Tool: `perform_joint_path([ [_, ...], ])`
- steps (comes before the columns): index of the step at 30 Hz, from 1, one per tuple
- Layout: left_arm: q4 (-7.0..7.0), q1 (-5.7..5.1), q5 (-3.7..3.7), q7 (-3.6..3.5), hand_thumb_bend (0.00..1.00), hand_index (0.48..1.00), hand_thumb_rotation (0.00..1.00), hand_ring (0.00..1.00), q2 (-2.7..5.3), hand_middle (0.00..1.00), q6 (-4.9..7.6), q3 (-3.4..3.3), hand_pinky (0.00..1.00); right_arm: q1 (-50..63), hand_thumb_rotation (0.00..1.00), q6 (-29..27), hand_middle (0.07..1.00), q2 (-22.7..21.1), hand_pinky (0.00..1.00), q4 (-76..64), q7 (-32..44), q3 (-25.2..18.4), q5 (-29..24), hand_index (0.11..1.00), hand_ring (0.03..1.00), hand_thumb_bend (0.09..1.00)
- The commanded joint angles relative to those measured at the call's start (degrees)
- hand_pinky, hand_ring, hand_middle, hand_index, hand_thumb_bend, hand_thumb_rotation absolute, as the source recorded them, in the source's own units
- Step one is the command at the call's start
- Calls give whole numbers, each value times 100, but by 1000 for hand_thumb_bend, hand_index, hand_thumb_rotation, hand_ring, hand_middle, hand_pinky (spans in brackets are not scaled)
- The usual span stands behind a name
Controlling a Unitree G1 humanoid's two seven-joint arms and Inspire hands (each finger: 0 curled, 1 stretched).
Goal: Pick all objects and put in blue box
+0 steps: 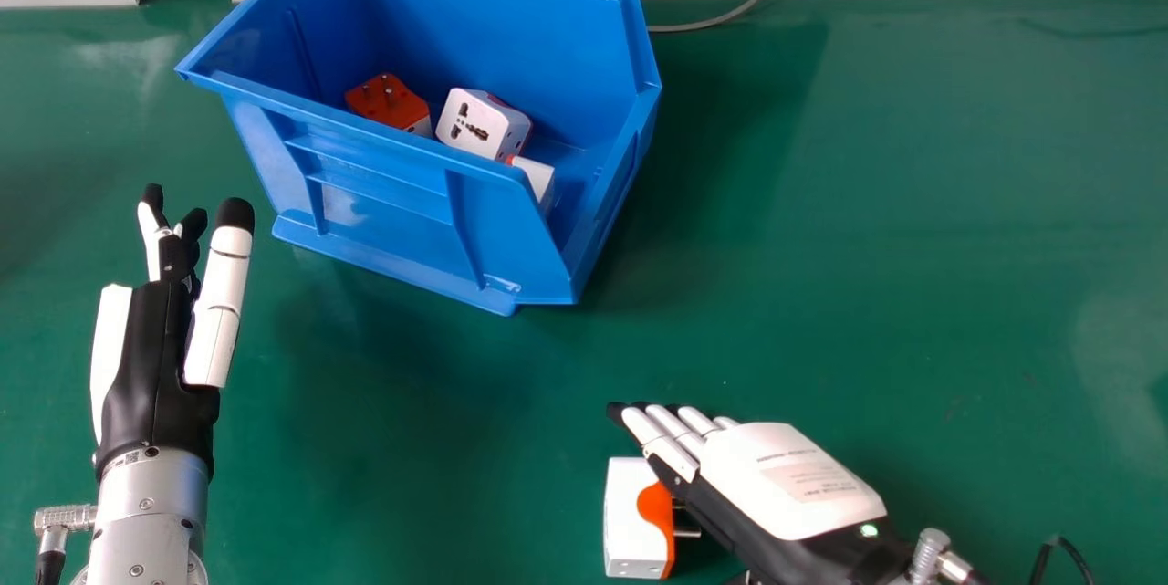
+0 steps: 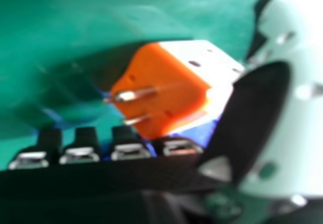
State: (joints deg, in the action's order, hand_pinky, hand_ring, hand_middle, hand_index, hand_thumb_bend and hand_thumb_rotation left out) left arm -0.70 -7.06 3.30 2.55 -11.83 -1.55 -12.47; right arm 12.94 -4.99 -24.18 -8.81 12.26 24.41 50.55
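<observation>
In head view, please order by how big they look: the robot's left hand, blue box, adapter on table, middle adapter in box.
1. Blue box
2. Left hand
Not ranked: adapter on the table and middle adapter in the box; they look close in size, the first seems nearer the camera.

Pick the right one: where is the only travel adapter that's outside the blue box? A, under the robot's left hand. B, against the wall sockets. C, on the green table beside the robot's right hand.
C: the white and orange adapter sits on the green table next to the right hand.
</observation>
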Motion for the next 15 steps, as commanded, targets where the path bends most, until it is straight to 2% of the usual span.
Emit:
perform_joint_path([
  [1,-169,40,-14,6,623,987,1000,998,-18,979,25,-30,1000,-115,470,97,1000,-6,935,118,-6,26,78,989,975,511],
  [6,-106,74,-31,10,623,986,1000,998,-13,979,54,-38,999,-251,464,167,996,-31,918,200,1,116,152,981,966,508],
  [11,-169,59,-27,13,623,986,1000,998,-9,978,15,-35,998,-361,456,122,975,-27,893,349,-235,200,327,958,945,502],
  [12,-197,51,-27,12,623,986,1000,998,-7,978,2,-34,998,-379,449,102,960,-19,877,392,-341,215,364,944,930,500],
  [14,-226,41,-27,10,623,986,1000,998,-1,978,-10,-29,995,-407,406,87,879,19,785,501,-595,251,453,872,838,488],
  [15,-216,43,-30,9,623,986,1000,998,-2,978,-3,-31,995,-422,406,98,879,38,785,555,-720,276,512,872,838,488],
])
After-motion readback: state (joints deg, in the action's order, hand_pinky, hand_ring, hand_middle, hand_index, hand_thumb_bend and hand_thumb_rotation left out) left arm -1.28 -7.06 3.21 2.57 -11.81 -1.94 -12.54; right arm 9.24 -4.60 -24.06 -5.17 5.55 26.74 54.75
